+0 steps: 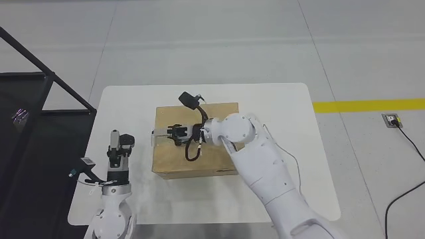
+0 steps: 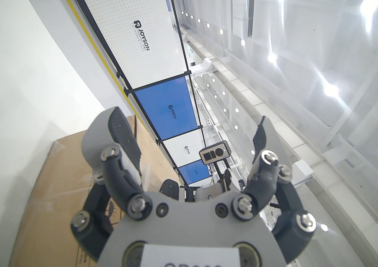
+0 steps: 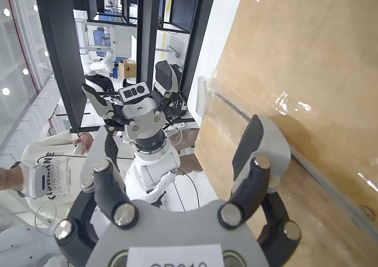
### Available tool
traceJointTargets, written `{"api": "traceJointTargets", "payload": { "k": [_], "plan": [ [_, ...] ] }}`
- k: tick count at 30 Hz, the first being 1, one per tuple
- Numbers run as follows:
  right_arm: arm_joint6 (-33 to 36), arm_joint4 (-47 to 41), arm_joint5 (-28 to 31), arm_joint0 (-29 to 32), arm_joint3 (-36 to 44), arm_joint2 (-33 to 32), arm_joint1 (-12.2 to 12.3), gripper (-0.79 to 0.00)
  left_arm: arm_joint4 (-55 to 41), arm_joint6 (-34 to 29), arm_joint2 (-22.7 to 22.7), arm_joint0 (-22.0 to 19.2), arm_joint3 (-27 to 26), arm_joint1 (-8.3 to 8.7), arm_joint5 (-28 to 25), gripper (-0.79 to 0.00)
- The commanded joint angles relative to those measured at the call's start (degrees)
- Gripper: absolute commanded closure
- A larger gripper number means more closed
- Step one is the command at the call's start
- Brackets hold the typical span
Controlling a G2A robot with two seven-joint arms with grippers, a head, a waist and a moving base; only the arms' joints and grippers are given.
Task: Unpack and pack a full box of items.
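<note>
The right arm [image 1: 265, 166] is glossy white with rounded joints and a looping black cable [image 1: 192, 153], while the left gripper [image 2: 190, 126] and right gripper [image 3: 180, 132] share grey plates [image 2: 189, 221], silver screws [image 2: 138, 206], black links [image 2: 119, 175], ribbed black pads [image 2: 124, 135] and white labels [image 3: 175, 256].

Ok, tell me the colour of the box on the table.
Plain brown cardboard; the top view shows the box best.

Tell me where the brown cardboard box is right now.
In the top view, the brown cardboard box sits centred on the white table, under the right gripper, with the left gripper to its left.
</note>
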State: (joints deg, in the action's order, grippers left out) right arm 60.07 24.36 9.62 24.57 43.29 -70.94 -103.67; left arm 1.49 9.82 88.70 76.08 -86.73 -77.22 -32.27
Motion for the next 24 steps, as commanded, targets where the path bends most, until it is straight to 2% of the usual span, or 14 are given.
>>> {"api": "traceJointTargets", "payload": {
  "k": [1,12,15,20,24],
  "plan": [
    [0.3,0.8,-0.5,1.0,1.5,-0.3,0.5,-0.785,0.2,-0.3,-0.1,-0.2,0.0,-0.03,0.2,-0.785],
    [3.8,0.9,-3.9,8.7,13.0,-5.8,3.9,-0.785,0.7,-1.5,-0.6,-1.3,0.1,-0.24,0.5,-0.785],
    [4.8,0.0,-6.4,10.9,16.4,-8.1,4.8,-0.785,0.7,-2.0,-0.8,-1.5,0.2,-0.29,0.6,-0.785],
    [3.8,-1.0,-10.2,12.5,18.2,-10.2,5.9,-0.785,0.8,-2.4,-1.0,-1.8,0.4,-0.38,0.5,-0.785],
    [2.2,-2.0,-9.8,13.7,19.6,-11.4,6.6,-0.785,0.6,-2.6,-0.8,-1.8,0.5,-0.42,0.4,-0.785]
  ]
}}
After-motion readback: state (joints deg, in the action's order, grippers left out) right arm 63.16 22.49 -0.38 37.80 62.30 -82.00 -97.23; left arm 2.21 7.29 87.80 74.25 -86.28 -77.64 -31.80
